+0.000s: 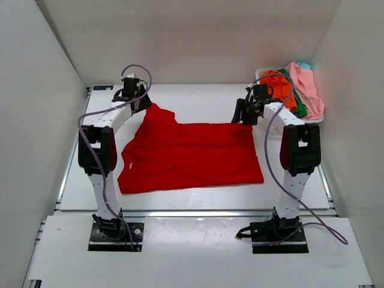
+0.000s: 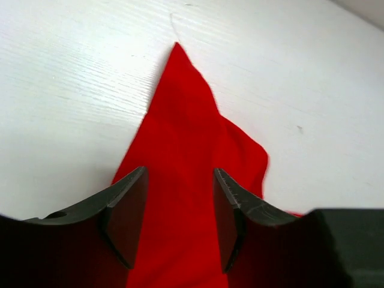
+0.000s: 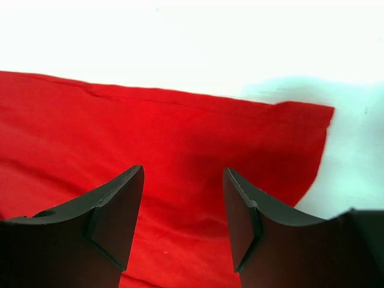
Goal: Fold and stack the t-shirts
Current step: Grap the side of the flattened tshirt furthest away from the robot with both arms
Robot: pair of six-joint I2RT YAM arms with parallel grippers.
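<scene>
We saw the red t-shirt [image 1: 191, 157] lying spread out in the middle of the table [image 1: 198, 99], mostly flat, with what looked like a sleeve pointing to the far left. As far as we could judge, no fold was made in it yet. The left gripper [image 1: 133, 95] stood over that far-left point and the right gripper [image 1: 245, 114] over the far-right corner. In both wrist views the fingers were apart, with red cloth showing between them, clamped on nothing. An orange shirt [image 1: 277, 83], a green shirt [image 1: 299, 108], a pale pink shirt [image 1: 307, 84] and a bit of a teal shirt [image 1: 305, 64] lay heaped in the white basket [image 1: 317, 119] at the far right. We saw no stack anywhere, so we judged the task to be near its beginning.
</scene>
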